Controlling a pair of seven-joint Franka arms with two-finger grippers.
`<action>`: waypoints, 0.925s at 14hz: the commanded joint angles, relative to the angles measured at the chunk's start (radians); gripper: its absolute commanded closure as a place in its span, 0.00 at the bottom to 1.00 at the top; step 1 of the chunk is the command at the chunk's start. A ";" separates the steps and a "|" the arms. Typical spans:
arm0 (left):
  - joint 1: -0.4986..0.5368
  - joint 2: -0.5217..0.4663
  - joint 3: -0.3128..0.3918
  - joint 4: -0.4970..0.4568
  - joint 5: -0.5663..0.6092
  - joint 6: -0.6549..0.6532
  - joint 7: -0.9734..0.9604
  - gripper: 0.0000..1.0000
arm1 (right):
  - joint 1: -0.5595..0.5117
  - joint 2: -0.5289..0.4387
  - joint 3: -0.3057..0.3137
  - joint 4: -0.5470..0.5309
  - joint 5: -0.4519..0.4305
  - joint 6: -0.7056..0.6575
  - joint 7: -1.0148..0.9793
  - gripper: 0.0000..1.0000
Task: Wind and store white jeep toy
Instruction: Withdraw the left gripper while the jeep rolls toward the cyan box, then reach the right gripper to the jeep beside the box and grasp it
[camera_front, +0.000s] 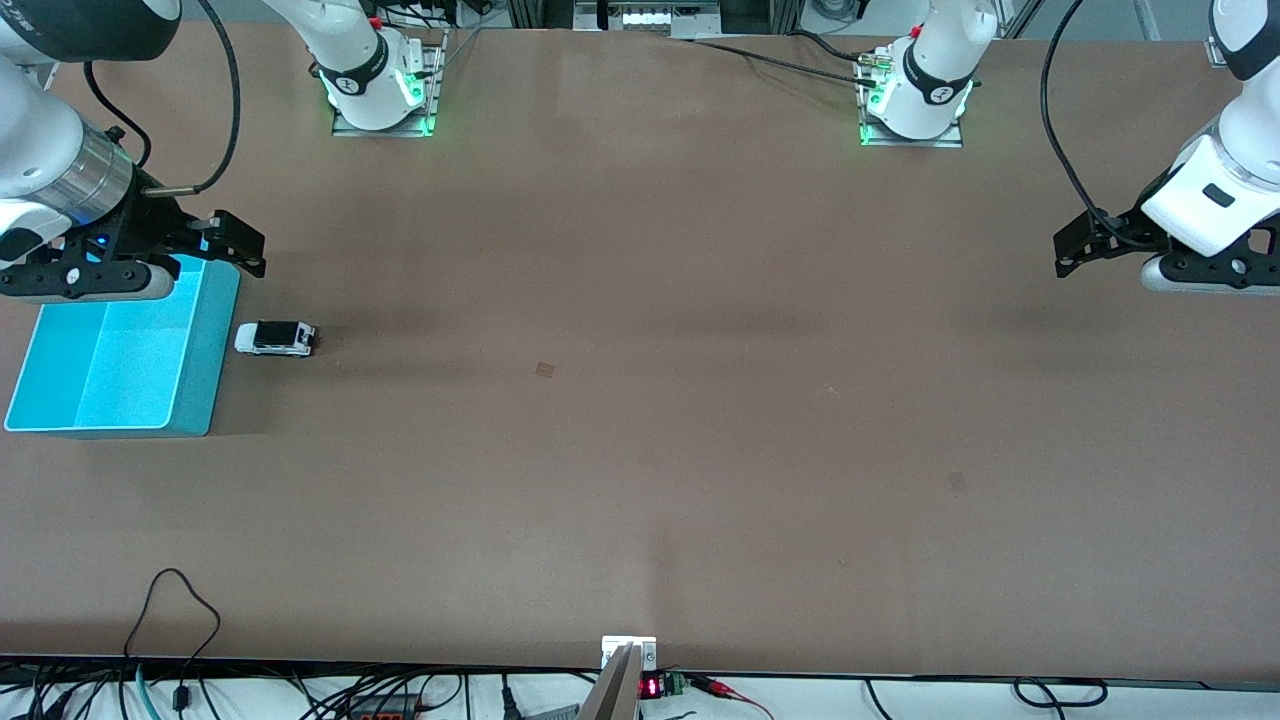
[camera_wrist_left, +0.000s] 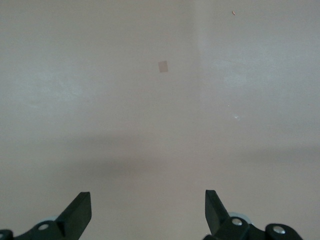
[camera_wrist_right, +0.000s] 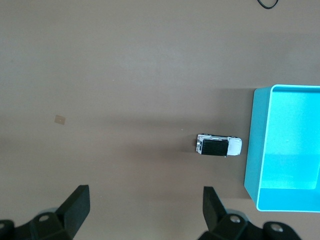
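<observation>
Two hands are spread and hold nothing: right hand (camera_front: 235, 250) hangs over the table near the turquoise bin (camera_front: 205, 385), beside the white jeep toy (camera_front: 275, 338) (handy for storing); left hand (camera_front: 1085, 245) waits over bare counter (camera_front: 640, 450).

White jeep toy (camera_wrist_right: 218, 145) on table (camera_wrist_right: 125, 75) just beside turquoise bin (camera_wrist_right: 256, 150); right pincer (camera_wrist_right: 145, 210) open above table.
</observation>
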 joint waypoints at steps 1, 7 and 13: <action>0.000 -0.015 0.009 -0.012 -0.021 0.003 0.032 0.00 | 0.004 0.006 0.001 0.017 -0.003 -0.006 0.002 0.00; -0.002 -0.016 0.009 -0.010 -0.020 -0.022 0.032 0.00 | 0.004 0.006 0.001 0.017 -0.003 -0.006 0.002 0.00; -0.005 -0.015 0.008 -0.008 -0.020 -0.039 0.031 0.00 | 0.000 0.006 0.001 0.019 -0.003 -0.007 -0.004 0.00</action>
